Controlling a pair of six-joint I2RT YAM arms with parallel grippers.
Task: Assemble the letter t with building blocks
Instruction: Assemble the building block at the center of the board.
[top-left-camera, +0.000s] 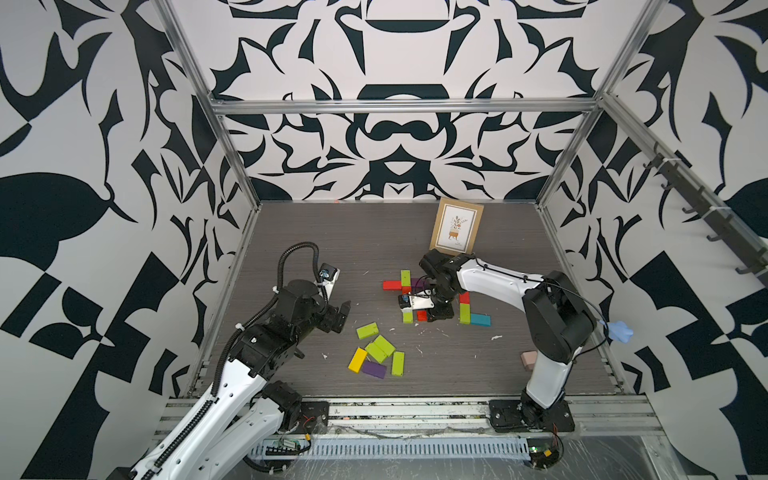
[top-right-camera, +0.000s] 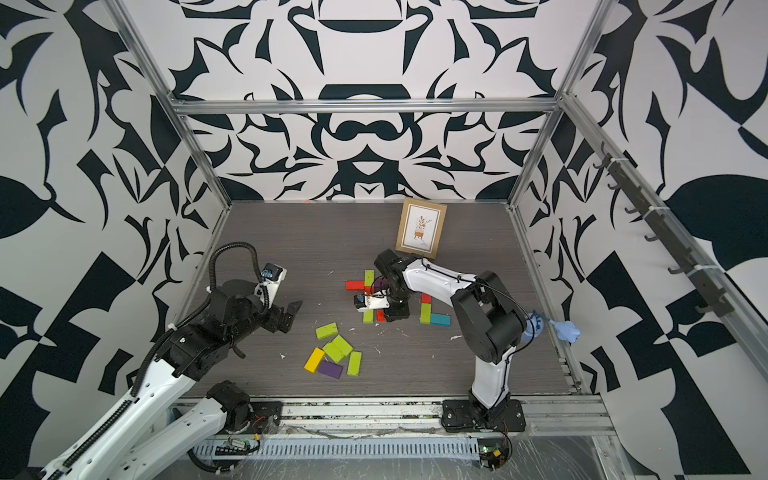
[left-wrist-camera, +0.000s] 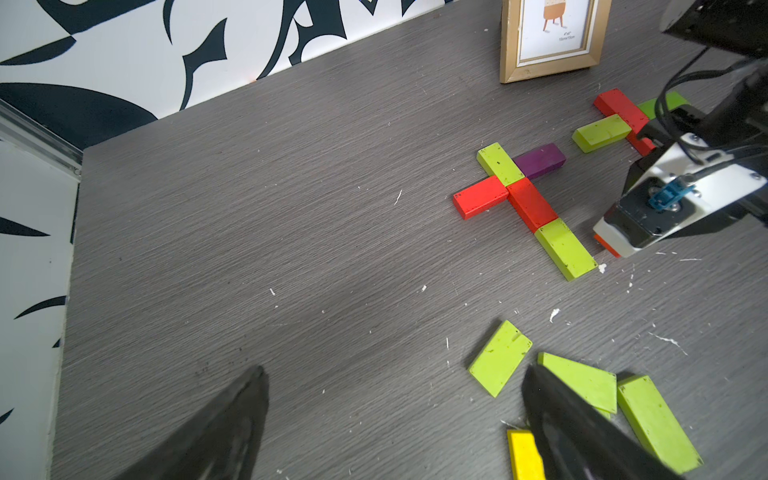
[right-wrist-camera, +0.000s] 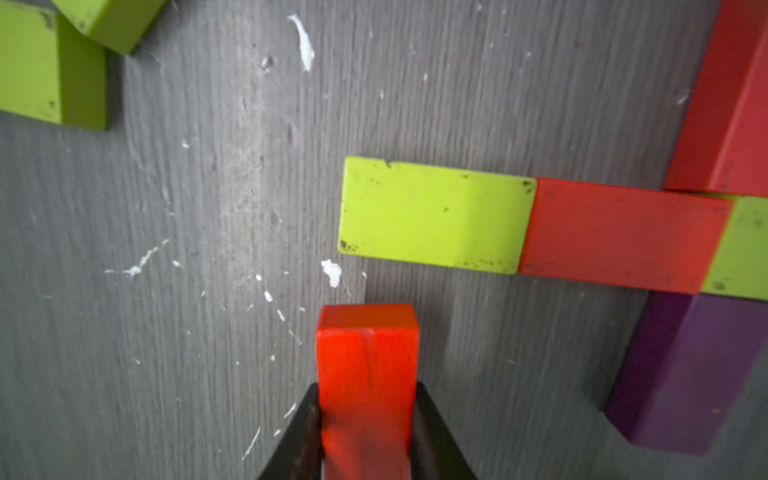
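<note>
Blocks (left-wrist-camera: 531, 204) on the worktop (left-wrist-camera: 291, 249) already make a t: a green, red, green stem with red and purple arms. Right end effector (right-wrist-camera: 368, 399) grips a red block (right-wrist-camera: 368, 353) just beside the stem's end, maybe the last piece. Left end effector (left-wrist-camera: 395, 370) is wide and empty, near spare green blocks (left-wrist-camera: 500, 357).

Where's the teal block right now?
In both top views the teal block lies flat on the table, right of centre, touching the near end of a lime block, just right of the right gripper.
</note>
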